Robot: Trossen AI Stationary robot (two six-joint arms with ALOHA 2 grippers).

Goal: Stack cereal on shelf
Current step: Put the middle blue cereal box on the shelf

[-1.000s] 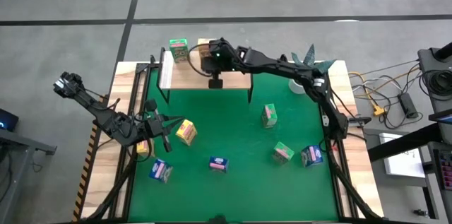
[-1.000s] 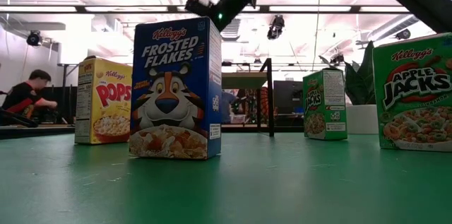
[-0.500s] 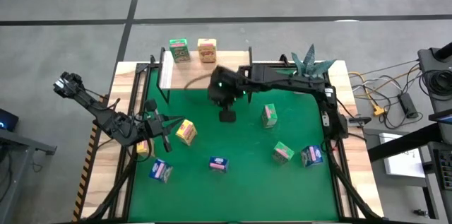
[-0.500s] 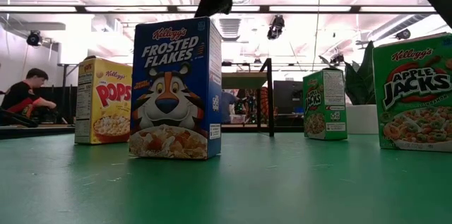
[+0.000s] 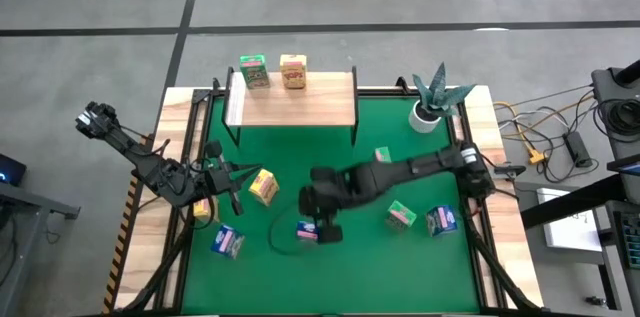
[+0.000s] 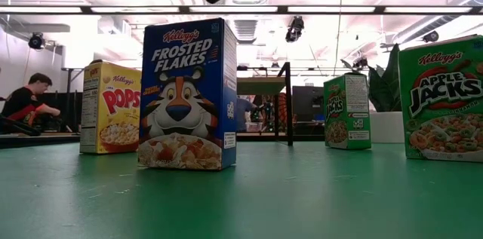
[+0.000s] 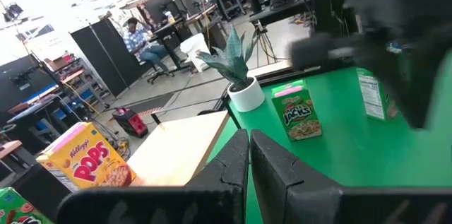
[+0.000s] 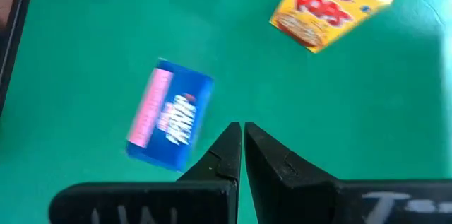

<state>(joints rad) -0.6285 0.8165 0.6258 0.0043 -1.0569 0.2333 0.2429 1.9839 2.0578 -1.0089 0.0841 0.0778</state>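
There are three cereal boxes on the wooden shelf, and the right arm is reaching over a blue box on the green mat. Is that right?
Not quite. The high view shows only two boxes on the shelf: a green box and a yellow box. The rest is right: the right gripper hangs over a blue box on the mat.

1. A potted plant (image 5: pixel 434 97) in a white pot is located at the far right corner of the green mat (image 5: pixel 420 267).
2. Cables (image 5: pixel 545 142) lie right of the table.
3. A seated person (image 6: pixel 26 103) is visible far left.
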